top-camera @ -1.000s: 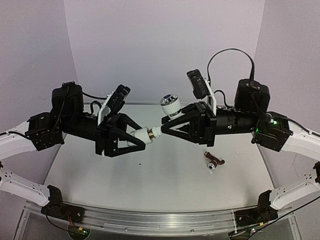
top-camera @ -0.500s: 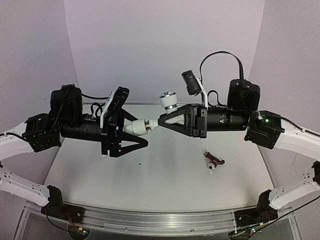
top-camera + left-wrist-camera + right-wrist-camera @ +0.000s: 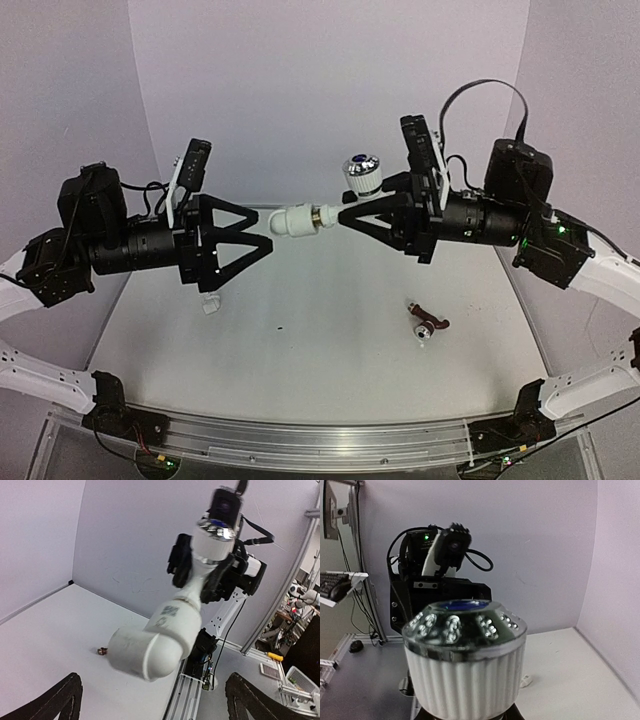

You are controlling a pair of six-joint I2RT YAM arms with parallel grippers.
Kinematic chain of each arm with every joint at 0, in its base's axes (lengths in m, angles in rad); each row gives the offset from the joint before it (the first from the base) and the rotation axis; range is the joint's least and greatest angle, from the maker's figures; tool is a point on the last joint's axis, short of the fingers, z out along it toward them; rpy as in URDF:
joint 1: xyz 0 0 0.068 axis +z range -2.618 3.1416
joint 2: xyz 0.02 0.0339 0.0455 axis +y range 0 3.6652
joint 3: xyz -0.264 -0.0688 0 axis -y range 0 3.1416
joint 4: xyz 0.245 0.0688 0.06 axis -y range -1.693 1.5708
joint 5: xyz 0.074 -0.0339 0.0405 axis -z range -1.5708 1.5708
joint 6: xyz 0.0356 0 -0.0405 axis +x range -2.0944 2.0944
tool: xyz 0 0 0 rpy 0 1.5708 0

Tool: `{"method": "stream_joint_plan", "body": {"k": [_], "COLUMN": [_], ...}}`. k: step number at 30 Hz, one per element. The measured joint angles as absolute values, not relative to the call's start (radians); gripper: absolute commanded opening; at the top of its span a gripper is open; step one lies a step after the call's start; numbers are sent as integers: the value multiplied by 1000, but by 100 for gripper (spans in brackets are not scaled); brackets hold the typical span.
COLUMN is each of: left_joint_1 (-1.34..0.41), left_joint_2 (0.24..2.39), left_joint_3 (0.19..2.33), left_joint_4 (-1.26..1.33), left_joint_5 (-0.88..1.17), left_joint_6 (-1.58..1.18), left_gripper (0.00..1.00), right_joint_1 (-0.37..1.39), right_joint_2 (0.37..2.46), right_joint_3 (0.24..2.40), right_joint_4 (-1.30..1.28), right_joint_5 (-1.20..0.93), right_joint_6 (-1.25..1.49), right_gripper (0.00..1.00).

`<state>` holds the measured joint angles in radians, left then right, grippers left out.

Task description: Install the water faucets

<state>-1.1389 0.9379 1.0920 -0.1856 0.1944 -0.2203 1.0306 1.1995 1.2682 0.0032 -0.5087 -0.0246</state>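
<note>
My right gripper (image 3: pixel 348 216) is shut on a water faucet (image 3: pixel 340 214), held in the air above the table's back. Its silvery knob (image 3: pixel 362 172) with the blue centre points up, and fills the right wrist view as the knob (image 3: pixel 465 650). A white elbow fitting (image 3: pixel 293 220) sits on the faucet's brass end (image 3: pixel 322 213). My left gripper (image 3: pixel 260 230) stands open just left of the fitting, not touching it. In the left wrist view the elbow fitting (image 3: pixel 150 650) hangs between and beyond the spread fingers (image 3: pixel 70 695).
A small brown and silvery part (image 3: pixel 428 325) lies on the white table (image 3: pixel 320 370) at the right. A small white piece (image 3: pixel 208 305) lies under the left gripper. An aluminium rail (image 3: pixel 300 440) runs along the near edge.
The left gripper has opened, let go of the elbow fitting and drawn back to the left. The right gripper has moved up and right with the faucet and fitting.
</note>
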Motion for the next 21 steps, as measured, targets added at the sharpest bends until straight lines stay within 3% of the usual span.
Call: {"method": "stream_joint_plan", "body": {"k": [9,14,21], "left_joint_1": [-1139,-1139,-1103], "left_joint_2": [906,907,1119], "left_joint_3": [1036,1026,1137], "left_joint_4": [-115,-70,-50], "left_joint_5": [163,286,525], "left_joint_6": [-474,-528,-625], "left_gripper": [100,100,100], "right_joint_1": [1030,1030,1030], "right_joint_2": [1091,1047,1069], "right_joint_3": [1252,1179,1114], "right_joint_4": [15,59,110], "right_joint_5": [-544,-575,-635], "right_joint_6": [-558,-799,-995], "right_gripper": [0,0,0]}}
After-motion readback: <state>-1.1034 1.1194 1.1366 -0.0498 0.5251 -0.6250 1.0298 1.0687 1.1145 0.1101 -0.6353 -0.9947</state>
